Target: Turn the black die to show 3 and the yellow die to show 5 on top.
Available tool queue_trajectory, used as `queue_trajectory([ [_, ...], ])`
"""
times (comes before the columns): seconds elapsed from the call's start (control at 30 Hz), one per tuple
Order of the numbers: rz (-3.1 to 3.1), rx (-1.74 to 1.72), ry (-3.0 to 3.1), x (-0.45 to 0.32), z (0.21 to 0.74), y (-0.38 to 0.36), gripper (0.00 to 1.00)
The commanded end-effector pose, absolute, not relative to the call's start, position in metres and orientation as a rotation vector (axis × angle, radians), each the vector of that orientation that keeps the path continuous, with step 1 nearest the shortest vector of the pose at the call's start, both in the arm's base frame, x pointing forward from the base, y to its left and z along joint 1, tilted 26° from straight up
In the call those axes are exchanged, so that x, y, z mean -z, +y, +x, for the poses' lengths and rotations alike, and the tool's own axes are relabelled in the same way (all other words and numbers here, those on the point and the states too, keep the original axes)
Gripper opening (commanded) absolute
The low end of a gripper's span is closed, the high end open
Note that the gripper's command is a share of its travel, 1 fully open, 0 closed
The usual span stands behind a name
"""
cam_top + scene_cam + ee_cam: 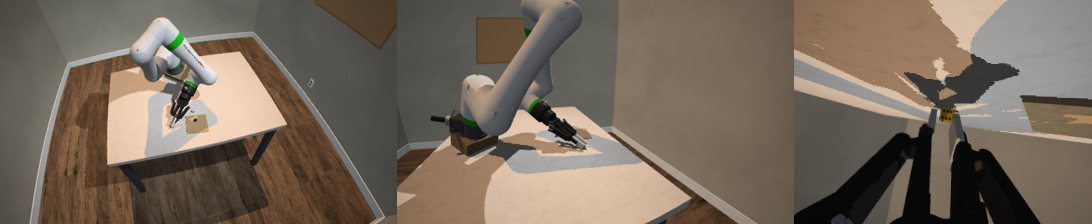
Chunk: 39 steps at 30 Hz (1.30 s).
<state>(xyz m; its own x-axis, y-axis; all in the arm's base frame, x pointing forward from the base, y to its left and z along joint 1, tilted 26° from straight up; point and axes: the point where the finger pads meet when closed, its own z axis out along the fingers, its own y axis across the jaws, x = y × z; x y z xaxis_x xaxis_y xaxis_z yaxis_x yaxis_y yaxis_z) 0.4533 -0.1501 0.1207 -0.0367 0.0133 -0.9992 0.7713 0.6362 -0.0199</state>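
The yellow die (946,116) sits right between the two fingertips of the gripper (944,121), at the far end of them in the wrist view, and we see it as a small yellow cube with dark marks. Which number it shows on top we cannot read; it is too small. The fingers stand only a little spread, close on both sides of the die, and we judge that they are just beside it, not pinching it, so the die is probably resting by itself. In the exterior view the fingertips are very low over the bench (237,88), but whether the die touches the surface is hidden from us. The relation that matters is sideways. In the top view the gripper is near the left edge of the mat (199,128) but off it, so the yellow die also lies off the mat, over bare bench. The mat is to the right of the fingers in the wrist view as well. The black die (195,120) lies on the mat, apart from the gripper. Since a cube has no long axis, we think the coming move depends only on this short way toward the mat and on which face must come up.
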Motion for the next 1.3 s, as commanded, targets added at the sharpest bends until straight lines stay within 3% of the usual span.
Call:
queue_trajectory([
  [0.0, 0.689, 0.695, 1.498, -0.1207, 0.4533, -0.15, 0.14],
  [0.13, 0.689, 0.695, 1.498, -0.1207, 0.4533, -0.15, 0.19],
  [1.27, 0.689, 0.695, 1.498, -0.1207, 0.4533, -0.15, 0.19],
])
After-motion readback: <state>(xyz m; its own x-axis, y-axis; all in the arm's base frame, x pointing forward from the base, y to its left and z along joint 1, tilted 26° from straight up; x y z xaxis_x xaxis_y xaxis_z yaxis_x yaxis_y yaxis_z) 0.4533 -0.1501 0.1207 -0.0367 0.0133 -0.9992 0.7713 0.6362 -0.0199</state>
